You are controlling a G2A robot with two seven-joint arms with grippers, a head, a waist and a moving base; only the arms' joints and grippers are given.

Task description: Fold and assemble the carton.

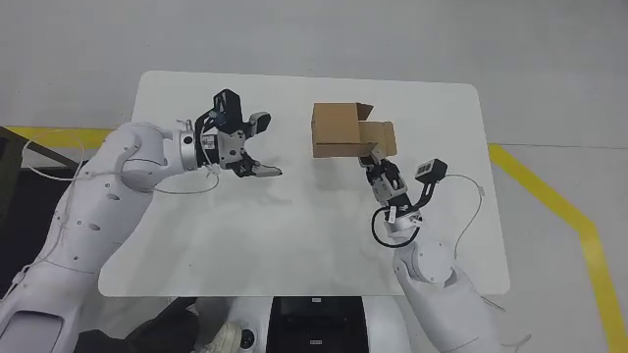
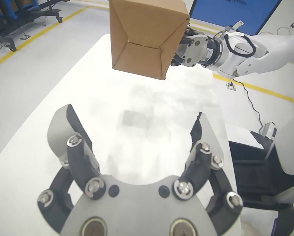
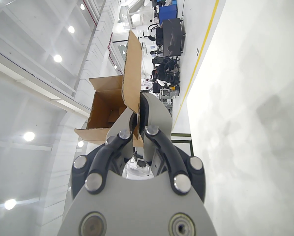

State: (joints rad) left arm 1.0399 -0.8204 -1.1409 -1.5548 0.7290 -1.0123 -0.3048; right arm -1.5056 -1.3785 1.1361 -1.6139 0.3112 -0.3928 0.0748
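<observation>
Fingers pinched tight on one flap, the right gripper (image 3: 138,116) holds the carton (image 1: 339,129) sideways over the table's (image 1: 294,245) far half, folded base facing the wide-spread, empty left gripper (image 2: 133,116) (flaps partly hide its open mouth).

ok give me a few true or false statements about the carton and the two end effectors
1. The right end effector is shut on a flap of the carton. True.
2. The left end effector grips the carton. False: it is open, apart from the carton.
3. The carton's flaps are all folded shut. False: one end is open, flaps spread.
4. The left end effector is above the white table. True.
</observation>
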